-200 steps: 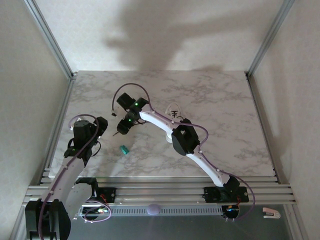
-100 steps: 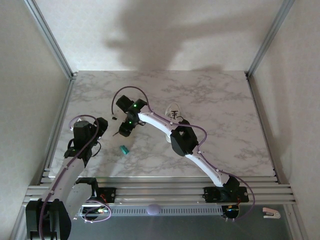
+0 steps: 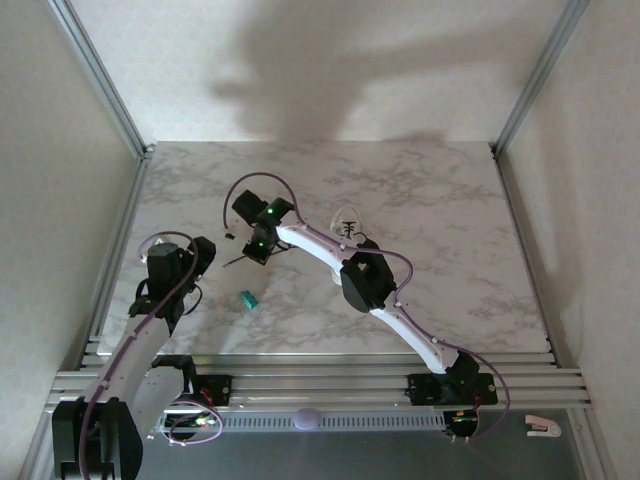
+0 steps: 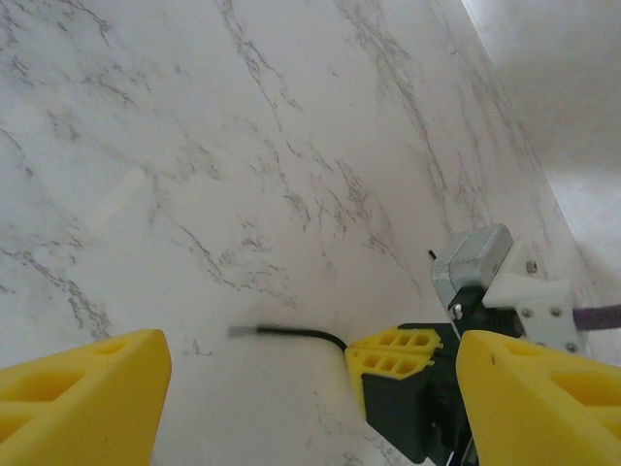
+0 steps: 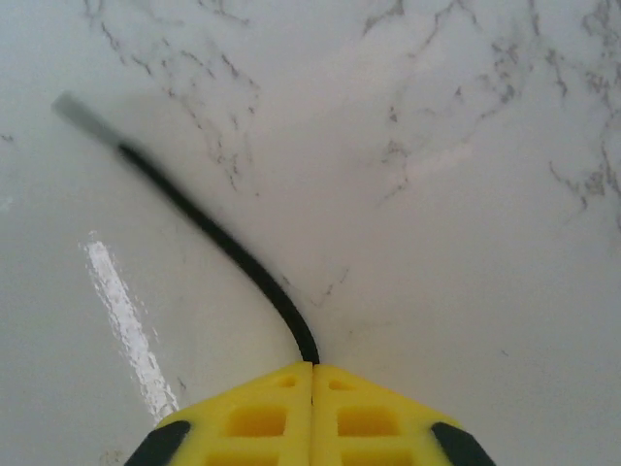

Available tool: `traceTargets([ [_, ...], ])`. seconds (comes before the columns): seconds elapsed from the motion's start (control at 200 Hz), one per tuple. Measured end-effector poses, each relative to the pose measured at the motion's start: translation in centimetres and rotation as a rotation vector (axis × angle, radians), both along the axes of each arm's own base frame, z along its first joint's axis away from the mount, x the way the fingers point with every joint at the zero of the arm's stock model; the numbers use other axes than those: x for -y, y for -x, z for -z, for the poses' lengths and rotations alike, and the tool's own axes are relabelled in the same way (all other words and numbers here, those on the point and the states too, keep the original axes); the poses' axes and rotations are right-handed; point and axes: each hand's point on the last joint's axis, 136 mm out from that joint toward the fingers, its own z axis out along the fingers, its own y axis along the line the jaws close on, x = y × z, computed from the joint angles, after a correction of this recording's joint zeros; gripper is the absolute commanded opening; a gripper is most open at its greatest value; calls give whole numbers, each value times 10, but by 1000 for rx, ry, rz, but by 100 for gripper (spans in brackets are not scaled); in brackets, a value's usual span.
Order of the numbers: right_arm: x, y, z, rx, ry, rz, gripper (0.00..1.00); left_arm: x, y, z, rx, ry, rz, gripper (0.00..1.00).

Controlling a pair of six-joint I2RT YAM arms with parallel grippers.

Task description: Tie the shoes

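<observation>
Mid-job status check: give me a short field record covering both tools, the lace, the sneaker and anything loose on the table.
right tool: shut on the black lace
lace run: curves out from the closed fingers, tip end free
left tool: open, holding nothing, facing the right tool
sneaker: white, on the table, partly behind the right arm; knot state too small to tell
teal object: loose on the table, apart from both tools

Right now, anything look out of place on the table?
One stray: a small teal object lies loose at the front left of the table, apart from the sneaker. The lace pinched in the right gripper looks expected for tying.
</observation>
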Motion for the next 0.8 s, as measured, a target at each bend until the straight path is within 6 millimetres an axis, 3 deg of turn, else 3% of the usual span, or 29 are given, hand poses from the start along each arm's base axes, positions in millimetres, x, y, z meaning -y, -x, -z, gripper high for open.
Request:
traceTargets([
  [0.165, -1, 7, -2, -38, -17, 11, 0, 0, 0, -4, 15, -10, 6, 77],
  [0.335, 15, 27, -16, -90, -18, 64, 0, 3, 0, -9, 33, -17, 31, 78],
  [0.405, 23, 34, -34, -87, -45, 99, 0, 5, -1, -16, 60, -14, 45, 79],
  [0.656, 53, 46, -130, -8, -264, 264, 0, 18, -7, -40, 176, 6, 106, 81],
  [0.801, 80, 56, -149, 0, -344, 390, 0, 38, -12, -41, 191, 18, 184, 81],
])
